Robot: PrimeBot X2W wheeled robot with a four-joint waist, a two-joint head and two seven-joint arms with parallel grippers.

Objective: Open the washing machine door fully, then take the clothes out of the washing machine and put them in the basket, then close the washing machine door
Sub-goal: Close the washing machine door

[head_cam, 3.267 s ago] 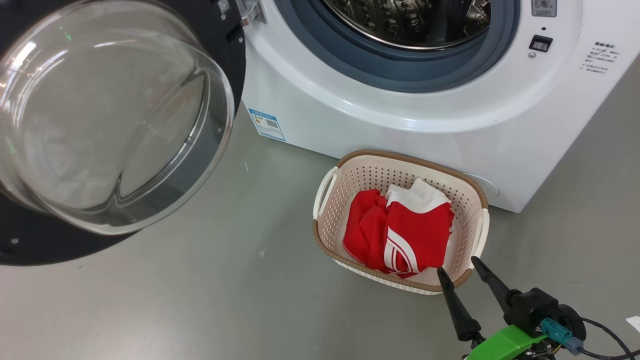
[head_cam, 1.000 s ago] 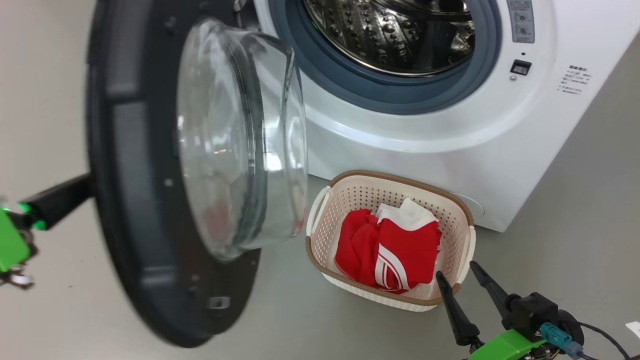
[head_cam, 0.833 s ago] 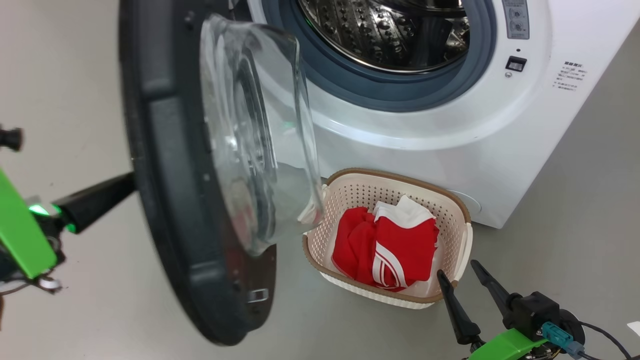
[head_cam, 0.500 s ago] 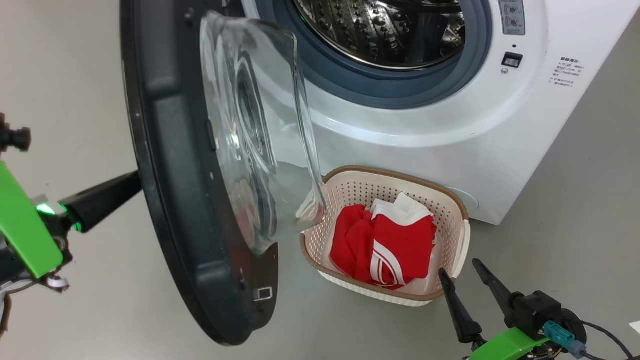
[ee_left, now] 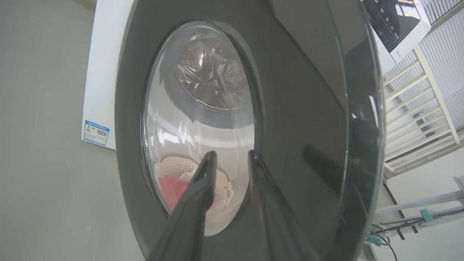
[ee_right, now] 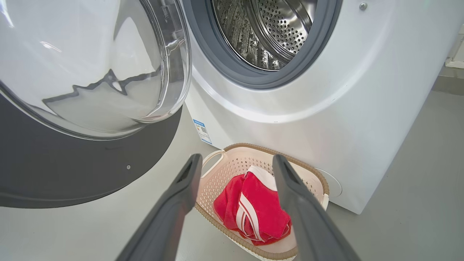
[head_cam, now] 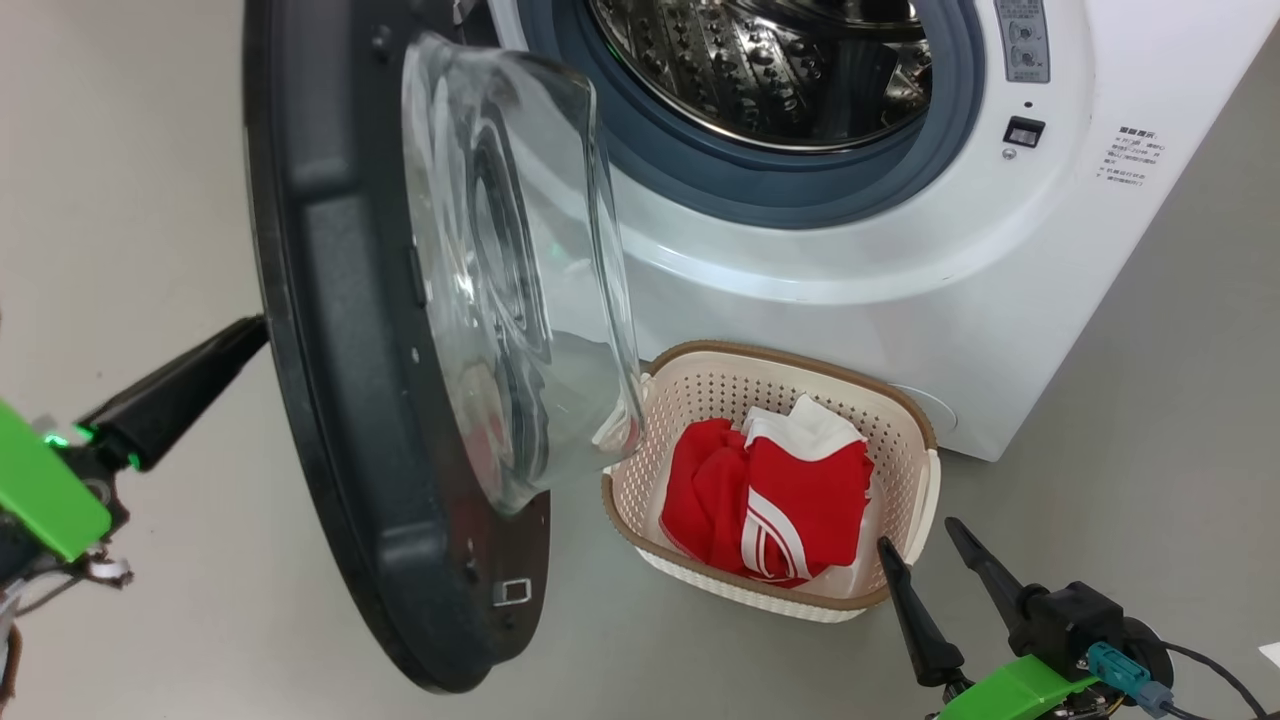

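The door (head_cam: 330, 300) stands half shut, its glass near the basket (head_cam: 720, 395); the clothes (head_cam: 790, 500) lie in the basket. We have the left jaws part open at the door's outer face and the right jaws wide, both empty. A glancing push may slip off the gloss, leaving the door unlatched.
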